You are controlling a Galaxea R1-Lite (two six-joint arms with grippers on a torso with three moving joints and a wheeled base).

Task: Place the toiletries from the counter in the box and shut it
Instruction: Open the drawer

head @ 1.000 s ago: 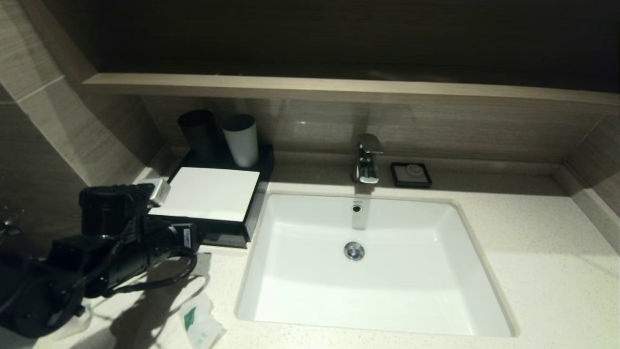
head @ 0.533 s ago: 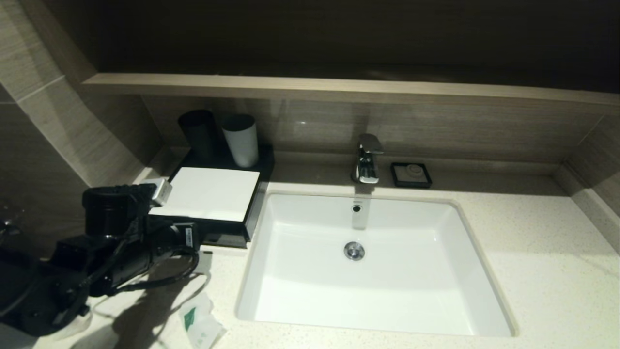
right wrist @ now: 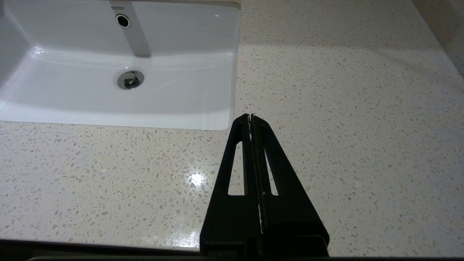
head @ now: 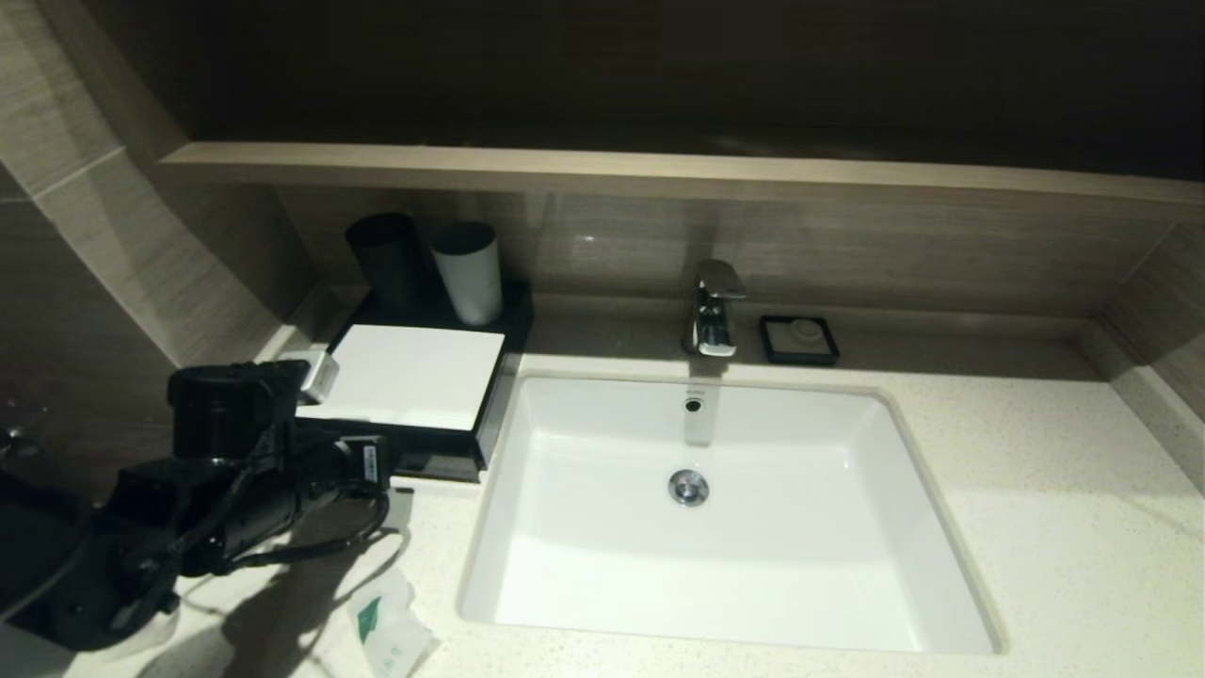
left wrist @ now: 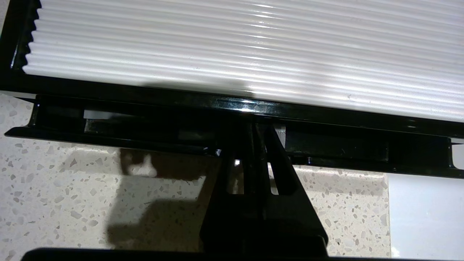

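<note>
At the front edge of the black box with the ribbed white lid (left wrist: 232,54) I hold the left gripper (left wrist: 258,145), jaws together, touching; the green-printed sachet (head: 386,636) lies nearer me on the speckled desk (head: 1064,527).

Black left arm (head: 235,490) with looped cables and a white label.

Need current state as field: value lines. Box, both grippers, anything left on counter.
box: black box, white ribbed lid lying flat on top
left gripper: shut, tips at the box's front edge
right gripper: shut, empty, above bare counter beside sink
left on counter: white packet with green mark, near front edge
</note>
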